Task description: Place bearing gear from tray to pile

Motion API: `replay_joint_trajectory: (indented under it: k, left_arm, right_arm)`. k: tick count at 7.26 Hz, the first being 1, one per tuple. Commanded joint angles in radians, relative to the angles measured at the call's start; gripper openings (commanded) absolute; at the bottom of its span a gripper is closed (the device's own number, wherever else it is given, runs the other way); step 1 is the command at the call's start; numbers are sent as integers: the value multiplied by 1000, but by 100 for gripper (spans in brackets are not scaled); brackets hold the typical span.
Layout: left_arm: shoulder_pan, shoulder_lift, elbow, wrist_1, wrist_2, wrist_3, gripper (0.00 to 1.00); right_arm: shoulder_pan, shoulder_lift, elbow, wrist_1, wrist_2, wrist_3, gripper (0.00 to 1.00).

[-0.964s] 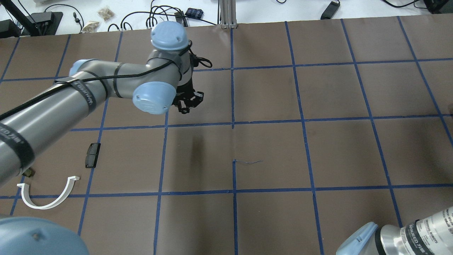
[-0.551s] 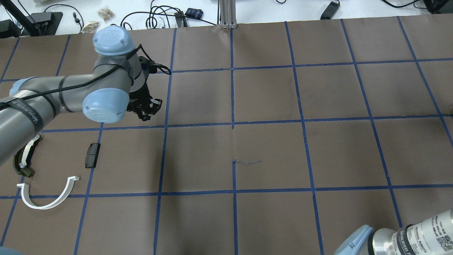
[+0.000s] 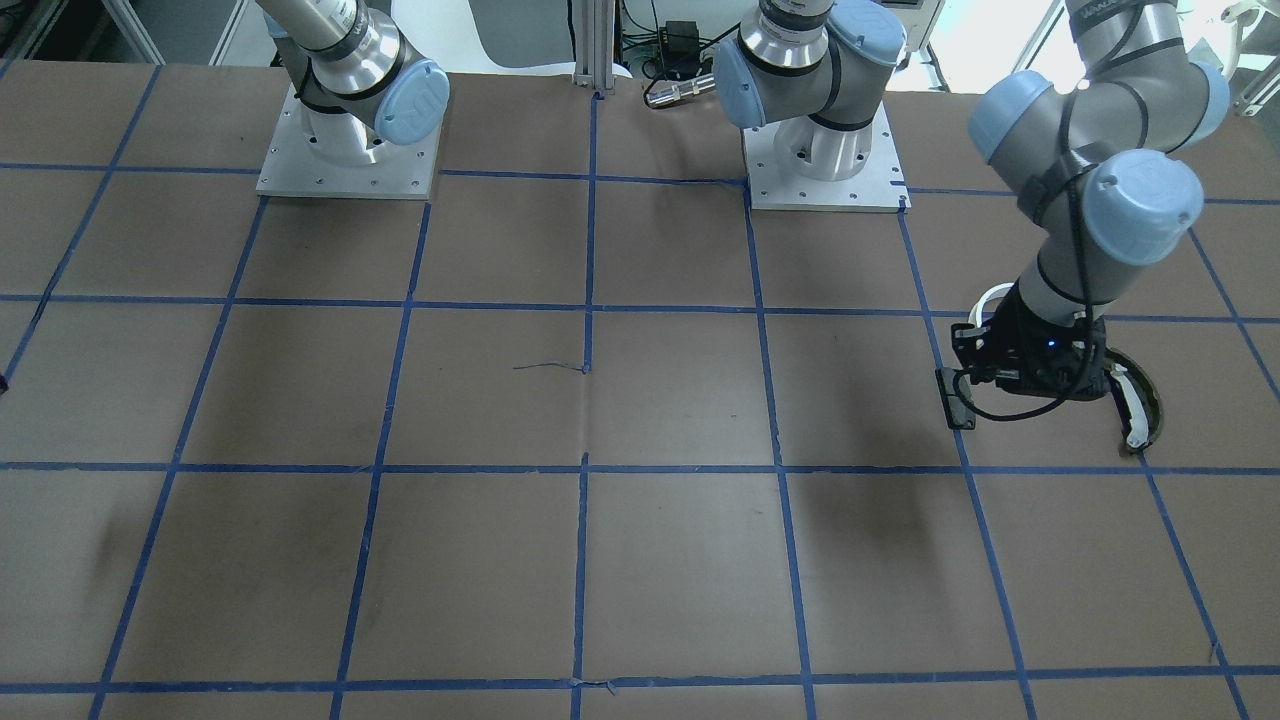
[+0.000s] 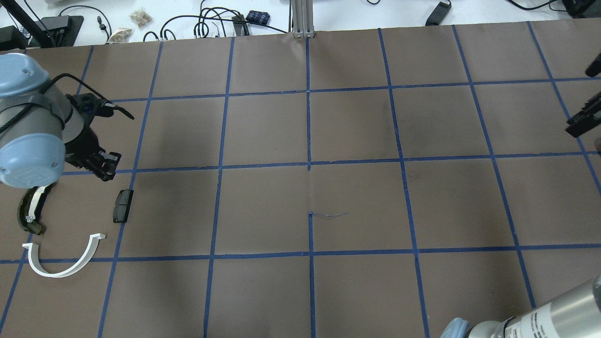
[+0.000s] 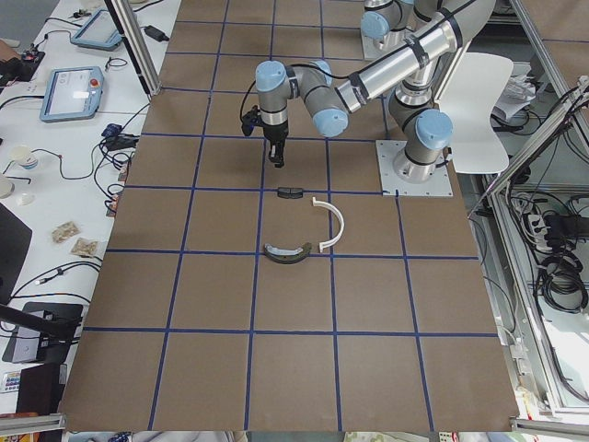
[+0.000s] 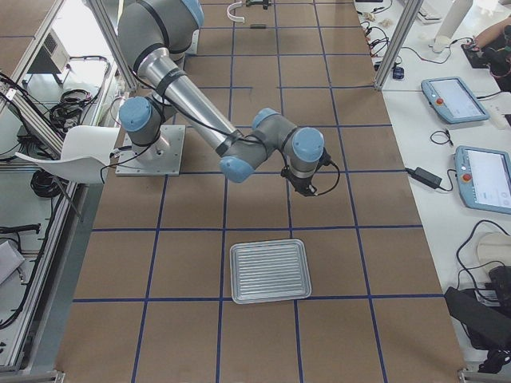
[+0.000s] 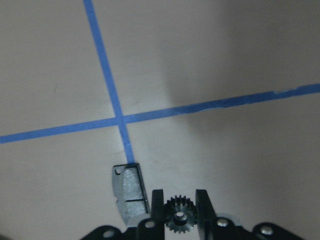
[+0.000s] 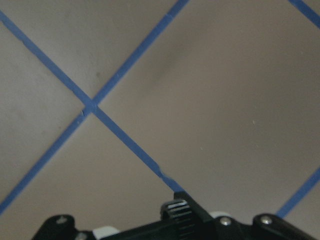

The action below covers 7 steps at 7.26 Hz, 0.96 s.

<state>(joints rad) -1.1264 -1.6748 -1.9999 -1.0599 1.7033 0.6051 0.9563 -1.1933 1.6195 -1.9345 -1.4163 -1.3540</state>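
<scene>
Bearing gear point(image 7: 179, 219), small, dark and toothed w/ a metal hub in the centre, is clamped between the two fingers of the left claw point(image 7: 179, 200). One finger presses on each side of it. The gear is carried off the table point(image 4: 357, 206) and does not lie on it. This claw points down at the brown table cover, and a crossing of blue tape lines point(image 7: 120, 119) lies on the cover in front of it.

The parts of the pile lie around this claw, on the side toward the robot:
- Black block point(image 7: 129, 189): rectangular and flat on the table. In the wrist view it is just beside one finger of the claw; I cannot tell if they touch.
- Olive-green curved piece point(image 4: 30, 210) w/ a white strip: more to the robot's left than the claw and closer to the robot. In the overhead view its upper end goes under the arm's wrist joint.
- White arc point(image 4: 63, 257): a half circle, the farthest of the three from the claw. Its open side turns away from the robot.

These 3 parts are near each other but separate.

Right claw point(image 8: 182, 207) is well apart from the left one, over the other half of the table. Its fingers appear pressed together w/ a small ribbed gear between them. A ribbed metal tray point(image 6: 270, 270) lies near it on the table, further to the robot's right than this claw.
</scene>
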Motion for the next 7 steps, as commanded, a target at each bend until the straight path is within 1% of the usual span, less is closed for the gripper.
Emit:
replay_joint_trajectory:
  k: [1,2,3,4,5,6,7]
  left_arm:
    - [246,-18,-94,43,-104,236,0]
    - [270,-23,-135,53,-111,242,0]
    - [273,-35,-160,101,-151,252,0]
    - [275,-67,-163,163,-162,265,0]
    - [275,-101,-155,204,-149,274,0]
    - [275,-124,-152,263,-148,274,30]
    - [275,-146,-151,293,-149,274,45]
  right_arm:
    - [260,-8,0,12,3,378,15]
    - [404,0,0,2,5,539,14]
    - [553,13,0,-48,3,726,14]
    - [673,50,2,-120,-7,929,14]
    - [771,72,2,-162,-9,1102,14]
    - [862,78,8,-199,-16,1215,14]
    - [930,98,26,-246,-74,1298,15]
